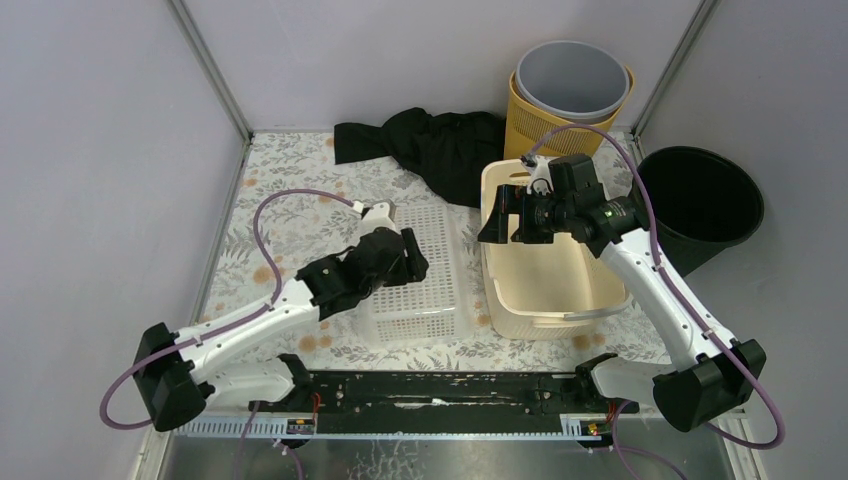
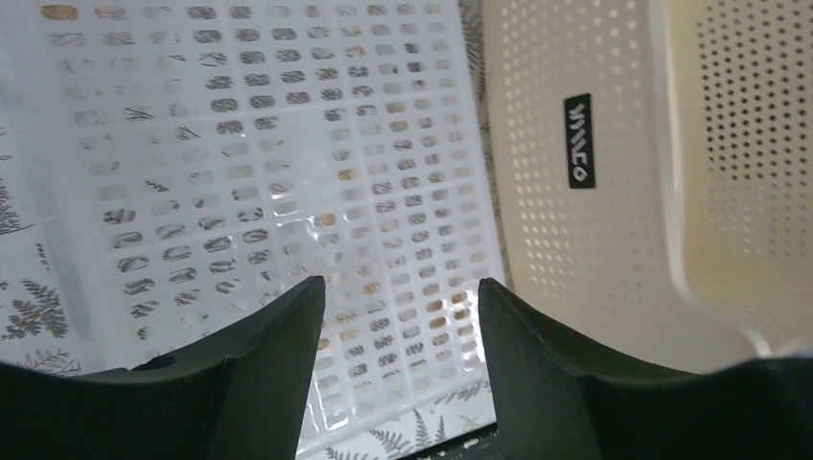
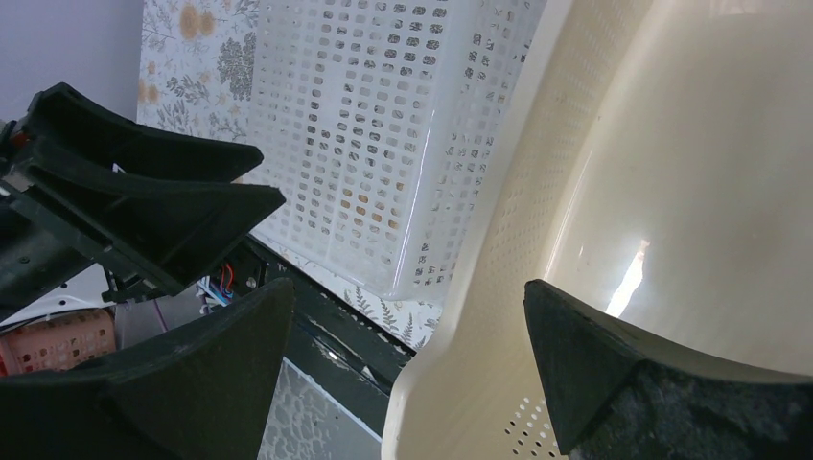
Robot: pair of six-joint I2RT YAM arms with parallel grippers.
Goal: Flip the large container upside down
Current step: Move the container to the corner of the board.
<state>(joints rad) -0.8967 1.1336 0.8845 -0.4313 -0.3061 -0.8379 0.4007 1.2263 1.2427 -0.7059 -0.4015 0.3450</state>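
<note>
Large cream container (image 1: 545, 322) upright, right of centre. Right gripper (image 1: 503, 217) spread wide, empty, straddling container's left wall, likely set for tipping grip. Left gripper (image 1: 412, 258) part-open, empty, over white basket (image 1: 430, 300).

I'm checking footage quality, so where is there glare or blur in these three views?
Top external: sharp, evenly lit, soft shadows. Left wrist: the white basket blurs toward the top left, glinting near its middle. Right wrist: the cream container has a bright glare streak on its inner wall.
</note>
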